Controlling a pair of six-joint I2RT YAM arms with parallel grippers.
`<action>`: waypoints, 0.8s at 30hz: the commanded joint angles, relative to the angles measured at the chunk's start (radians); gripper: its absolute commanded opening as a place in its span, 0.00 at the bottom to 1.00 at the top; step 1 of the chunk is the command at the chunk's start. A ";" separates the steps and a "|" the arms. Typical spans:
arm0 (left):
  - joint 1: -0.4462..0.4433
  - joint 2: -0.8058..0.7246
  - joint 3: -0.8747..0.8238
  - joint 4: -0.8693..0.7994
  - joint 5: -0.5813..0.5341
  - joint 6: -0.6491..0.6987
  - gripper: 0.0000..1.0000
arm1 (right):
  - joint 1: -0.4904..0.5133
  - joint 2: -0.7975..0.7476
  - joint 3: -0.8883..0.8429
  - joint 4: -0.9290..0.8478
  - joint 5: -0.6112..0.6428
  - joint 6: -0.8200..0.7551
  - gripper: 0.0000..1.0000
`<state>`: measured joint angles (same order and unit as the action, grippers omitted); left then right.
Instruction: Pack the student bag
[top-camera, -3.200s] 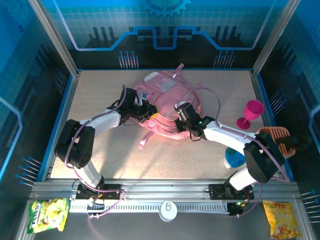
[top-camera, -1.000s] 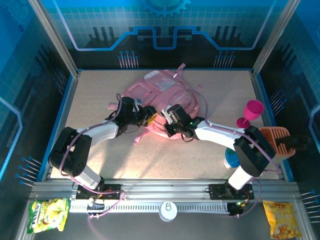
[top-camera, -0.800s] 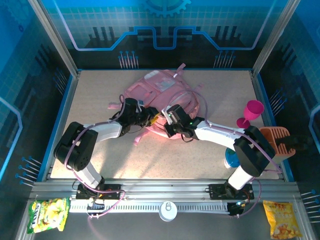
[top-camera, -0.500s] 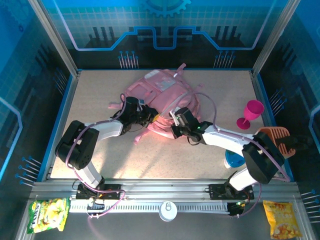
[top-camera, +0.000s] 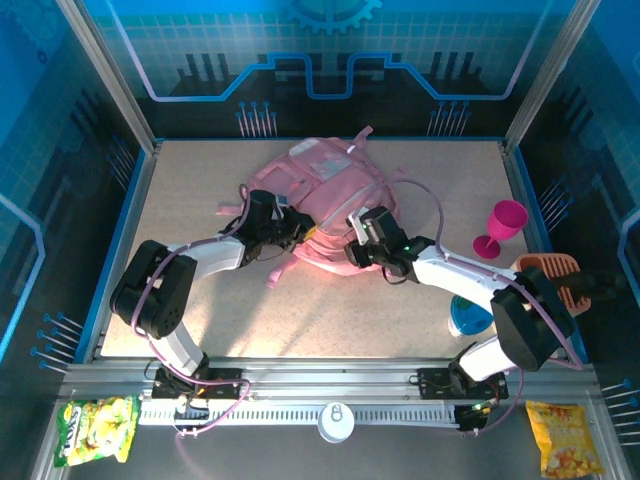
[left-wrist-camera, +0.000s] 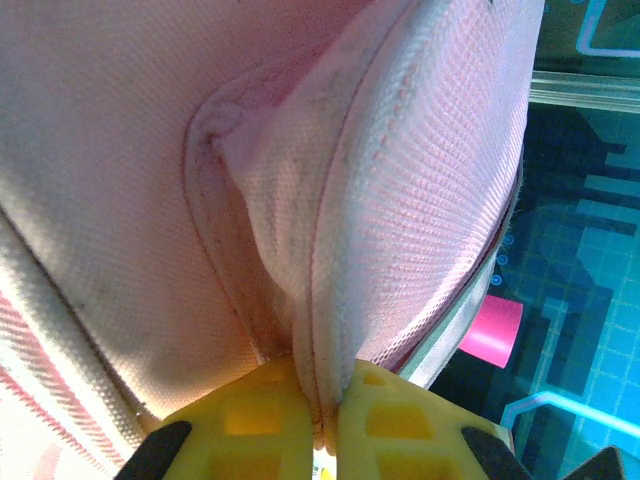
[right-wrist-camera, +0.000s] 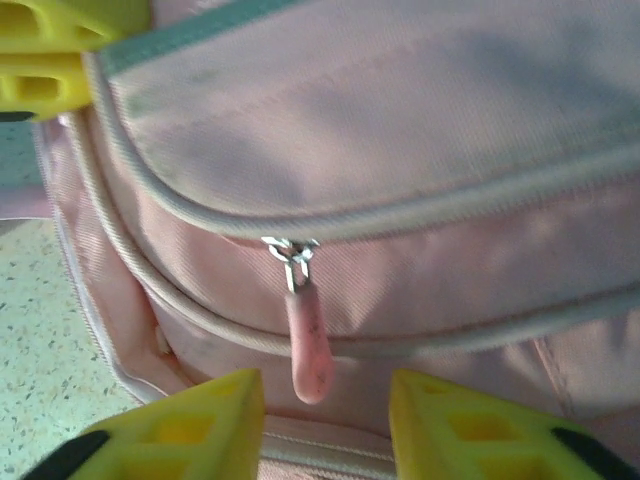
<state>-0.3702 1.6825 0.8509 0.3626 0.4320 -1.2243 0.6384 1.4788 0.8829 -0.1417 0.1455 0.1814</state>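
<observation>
Centrally on the table (top-camera: 190, 190), toward its far side, lies the student bag (top-camera: 325, 185), its near edge covered by both arms. Up close, the left gripper (left-wrist-camera: 322, 405) is pinched together on a raised seam fold of the bag's pink fabric; the bottom edge of that view cuts its fingers off. The right gripper (right-wrist-camera: 325, 400) stands apart, with a pink zipper pull (right-wrist-camera: 308, 348) hanging between its yellow fingers, touching neither as far as can be seen. From above, both sets of fingertips are at the bag and hard to make out. A magenta goblet (top-camera: 500, 228) stands well apart to the right.
</observation>
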 joint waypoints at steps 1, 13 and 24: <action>0.017 -0.001 0.043 0.007 0.008 0.028 0.00 | -0.012 0.017 0.053 -0.026 -0.029 -0.039 0.43; 0.020 -0.013 0.045 -0.005 0.016 0.035 0.00 | -0.013 0.148 0.151 -0.065 -0.039 -0.052 0.34; 0.070 -0.060 0.032 -0.070 0.025 0.098 0.00 | -0.045 0.110 0.134 -0.094 0.147 0.024 0.00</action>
<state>-0.3454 1.6760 0.8577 0.3264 0.4614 -1.1824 0.6266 1.6173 1.0031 -0.1913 0.2024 0.1722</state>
